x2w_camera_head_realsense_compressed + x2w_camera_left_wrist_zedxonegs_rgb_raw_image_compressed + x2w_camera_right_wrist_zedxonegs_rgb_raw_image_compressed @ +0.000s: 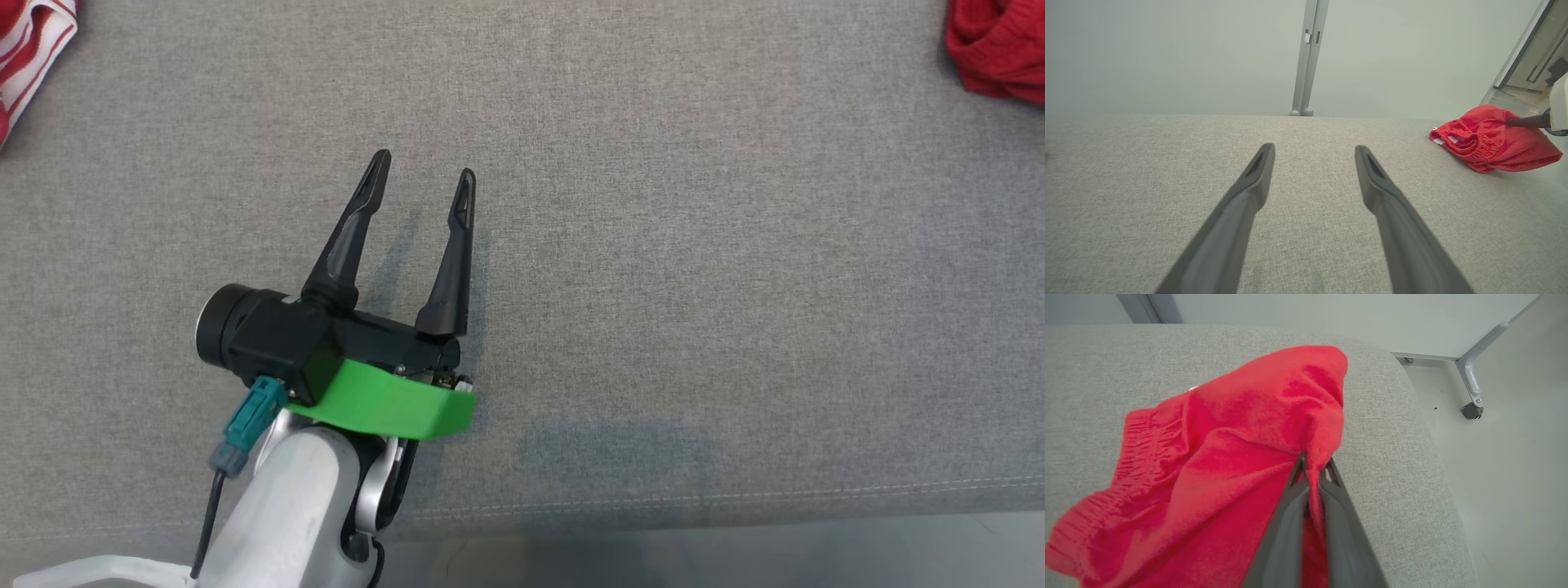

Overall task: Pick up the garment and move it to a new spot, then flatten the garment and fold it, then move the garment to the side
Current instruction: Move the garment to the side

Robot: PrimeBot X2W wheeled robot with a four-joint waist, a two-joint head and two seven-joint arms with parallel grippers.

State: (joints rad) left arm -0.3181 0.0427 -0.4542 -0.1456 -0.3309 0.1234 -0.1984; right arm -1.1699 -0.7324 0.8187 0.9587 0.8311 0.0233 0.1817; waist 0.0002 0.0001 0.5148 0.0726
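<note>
Two dark fingers of the left hand [424, 164] stand spread wide over bare grey fabric at the lower left of the head view, nothing between them. A green bracket [392, 404] and a teal connector [253, 416] sit at the wrist behind them, and a pale forearm runs off the bottom edge. The grey-covered tabletop [694, 286] stretches away above the fingers, its stitched front seam crossing the lower right of the frame.

Farther off, the red garment [996, 49] lies bunched in the upper right corner of the head view, partly cut by the frame edge. In the right wrist view the right hand [1316, 459] is clamped on it: the two fingers are pressed together at lower centre with a fold of red cloth pinched between their tips. The cloth rises to a peak above the grip, and the gathered elastic waistband [1139, 457] trails toward the lower left. The garment sits close to the tabletop's rounded corner, with pale floor and a caster wheel [1472, 411] beyond at the right.

From the left wrist view the same red heap rests at the right edge of the frame, well apart from the open fingers. A striped red-and-white cloth [33, 41] shows at the far upper left of the head view, and a grey post [1308, 57] stands beyond the tabletop's far edge.
</note>
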